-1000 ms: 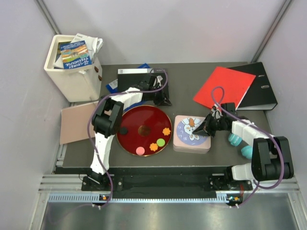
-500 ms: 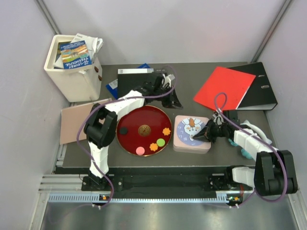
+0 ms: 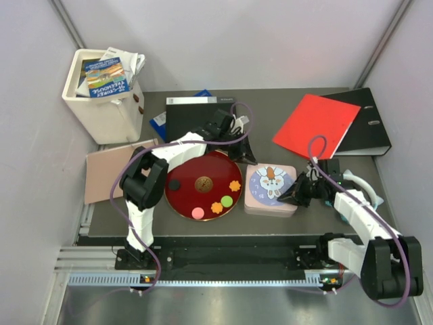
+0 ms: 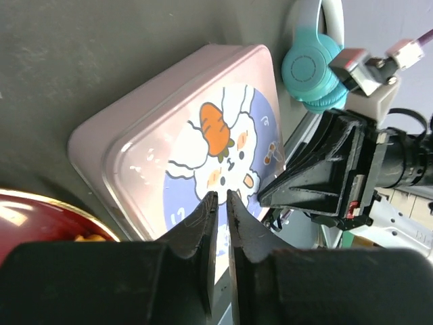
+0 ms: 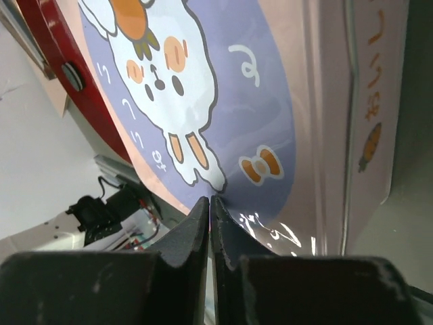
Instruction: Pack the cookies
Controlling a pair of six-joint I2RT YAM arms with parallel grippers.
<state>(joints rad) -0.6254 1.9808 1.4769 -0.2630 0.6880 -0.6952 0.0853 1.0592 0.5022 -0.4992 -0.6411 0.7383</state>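
Top external view: the dark desk (image 3: pixel 270 122) sits inside pale walls that close in at the left, right and back. Its far strip is crowded. A white bin (image 3: pixel 101 112) of booklets stands at the far left corner, with a tan board (image 3: pixel 108 172) overhanging the left edge. A black folder (image 3: pixel 189 115) lies at the back centre, and a red folder (image 3: pixel 314 125) overlaps a black binder (image 3: pixel 369 122) at the far right. Bare desk remains along the near edge and in the gap between the two folders.

A red plate (image 3: pixel 203 166) lies centre-left, and a pink rabbit-lid tin (image 3: pixel 270 184) lies just beside it on the right, lid on. Teal headphones (image 4: pixel 311 64) lie just beyond the tin's right side.

All the cookies (image 3: pixel 216 207) rest on the plate: black at the left, an orange flower at the right, and green, orange and pink along the near rim.

The left fingers (image 4: pixel 199 230) are almost together, leaving a thin slit, and hold nothing; they hover over the tin's plate-side edge. The right fingers (image 5: pixel 193 230) are pressed together and empty, low over the tin's lid.

Since a second ago the left fingers have swung from behind the plate toward the tin. The right fingers have slid from the lid's middle toward its near right corner. The cookies have not moved.
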